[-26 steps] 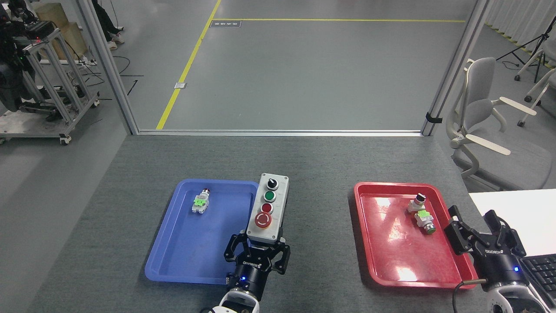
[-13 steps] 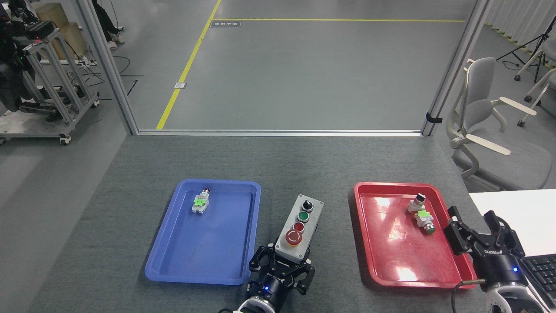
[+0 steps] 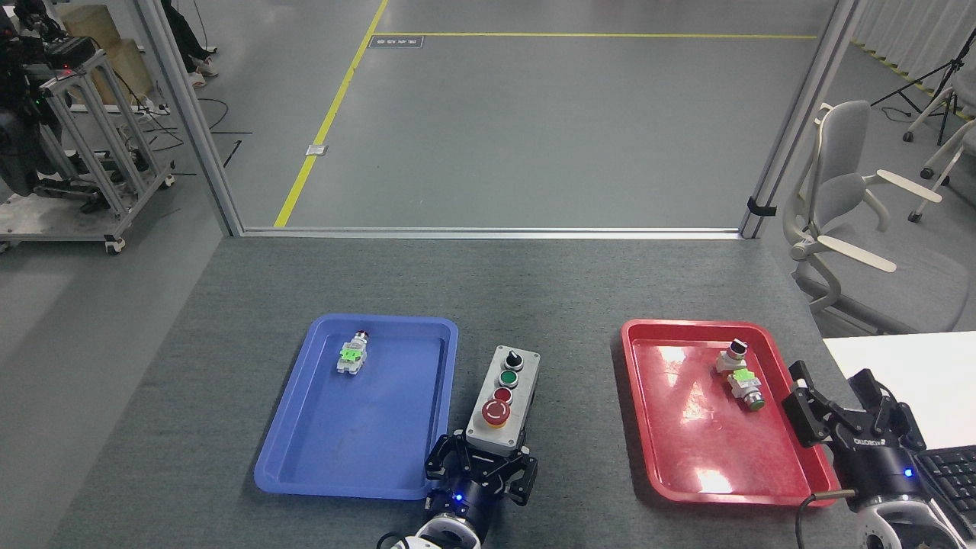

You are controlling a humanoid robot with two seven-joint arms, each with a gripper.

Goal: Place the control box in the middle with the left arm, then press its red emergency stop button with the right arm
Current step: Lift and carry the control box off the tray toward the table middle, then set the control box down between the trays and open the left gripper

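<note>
Left claw [image 3: 482, 471] is clamped on the near end of the control box [image 3: 505, 396], fingers wrapped round both sides of its short edge. That box sits just right of the blue tray [image 3: 305, 450], long side running away from the robot, nearly parallel to the tray's right rim, on the grey bench [image 3: 564, 297]. From the near end its buttons go: red emergency stop button [image 3: 496, 412], small red one, green one, black knob.

Honestly I'd say the box isn't centred yet: it's hugging the blue tray, and the red tray [image 3: 648, 457] is well off to its right. Still, the move looks like a slight slide left, turning the box straight, keeping it flat on the felt so it doesn't tip, then letting go cleanly and pulling the arm back toward the robot so the mushroom cap is free from above.

Right claw [image 3: 842, 415] is parked past the red tray's right rim, fingers spread and empty. To reach the button it'd have to cross over that tray, which holds two loose switch parts [image 3: 738, 370], so it'd want some height. There's another switch part [image 3: 352, 355] in the blue tray, plus a keyboard [image 3: 949, 476] on a white desk [image 3: 907, 374] beyond the red tray.
</note>
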